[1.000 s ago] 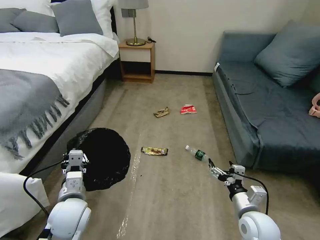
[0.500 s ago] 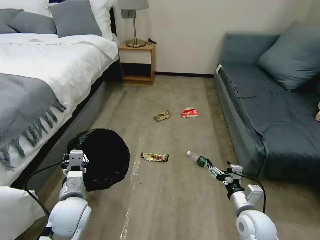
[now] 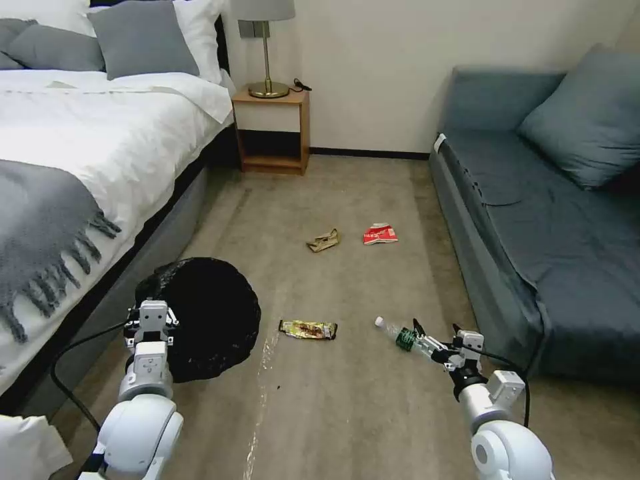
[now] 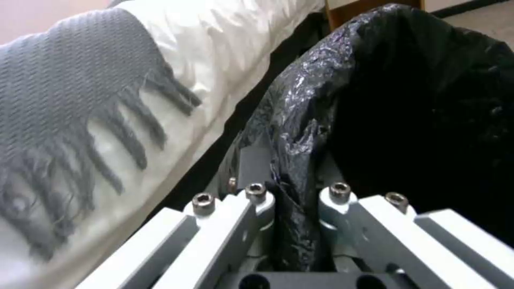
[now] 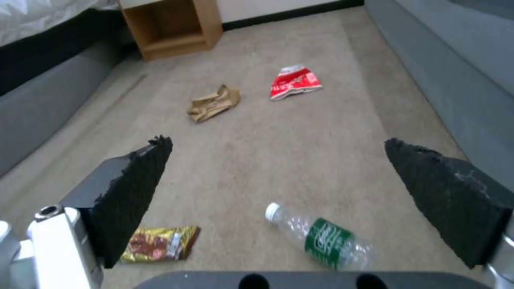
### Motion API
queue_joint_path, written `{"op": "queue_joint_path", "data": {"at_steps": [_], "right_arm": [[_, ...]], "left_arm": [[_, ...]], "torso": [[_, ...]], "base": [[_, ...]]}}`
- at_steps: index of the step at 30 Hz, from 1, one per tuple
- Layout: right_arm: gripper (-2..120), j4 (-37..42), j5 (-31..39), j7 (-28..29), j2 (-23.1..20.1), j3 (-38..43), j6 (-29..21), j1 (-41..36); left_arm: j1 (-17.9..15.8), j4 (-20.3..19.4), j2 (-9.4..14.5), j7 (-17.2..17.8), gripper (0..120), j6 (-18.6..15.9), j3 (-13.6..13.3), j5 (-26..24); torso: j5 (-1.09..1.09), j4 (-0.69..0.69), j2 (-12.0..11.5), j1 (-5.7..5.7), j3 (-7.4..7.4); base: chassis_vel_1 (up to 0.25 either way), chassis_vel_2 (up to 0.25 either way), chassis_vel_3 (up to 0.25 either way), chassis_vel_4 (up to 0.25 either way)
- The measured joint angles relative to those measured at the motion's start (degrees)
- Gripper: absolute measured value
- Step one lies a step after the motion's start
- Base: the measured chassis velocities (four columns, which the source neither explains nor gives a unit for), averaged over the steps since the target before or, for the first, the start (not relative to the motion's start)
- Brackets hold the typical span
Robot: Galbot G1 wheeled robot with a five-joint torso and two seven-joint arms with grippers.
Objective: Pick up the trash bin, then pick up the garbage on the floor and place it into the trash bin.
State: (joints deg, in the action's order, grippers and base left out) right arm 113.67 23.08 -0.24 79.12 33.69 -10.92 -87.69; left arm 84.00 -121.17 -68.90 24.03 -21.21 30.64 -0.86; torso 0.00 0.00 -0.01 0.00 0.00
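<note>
Currently the left gripper (image 4: 292, 208) is clamped on the bag-lined rim of the trash bin (image 3: 203, 317), held beside the bed (image 3: 80, 167) near the floor's left edge. Right gripper (image 5: 278, 200) hovers well above the floor with fingers (image 5: 136, 188) spread wide, short of the green-labelled bottle (image 5: 321, 239) lying on its side toward the sofa (image 3: 553, 253). Yellow-brown wrapper (image 3: 308, 329) lies between bin and bottle. Tan paper scrap (image 3: 323, 241) and red-and-white packet (image 3: 380, 234) lie side by side farther out, mid-floor toward the nightstand (image 3: 272, 130).
</note>
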Motion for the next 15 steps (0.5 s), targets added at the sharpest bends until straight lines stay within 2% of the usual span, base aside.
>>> {"op": "queue_joint_path", "data": {"at_steps": [15], "right_arm": [[100,0.51,-0.42,-0.29,0.3,0.11,0.5,-0.8]], "left_arm": [[0.85,-0.82,-0.04,-0.64,4,1.37,0.05,0.18]], "torso": [[0.0,0.0,0.0,0.0,0.0]], "base": [[-0.105,0.104,0.107,-0.11]]}}
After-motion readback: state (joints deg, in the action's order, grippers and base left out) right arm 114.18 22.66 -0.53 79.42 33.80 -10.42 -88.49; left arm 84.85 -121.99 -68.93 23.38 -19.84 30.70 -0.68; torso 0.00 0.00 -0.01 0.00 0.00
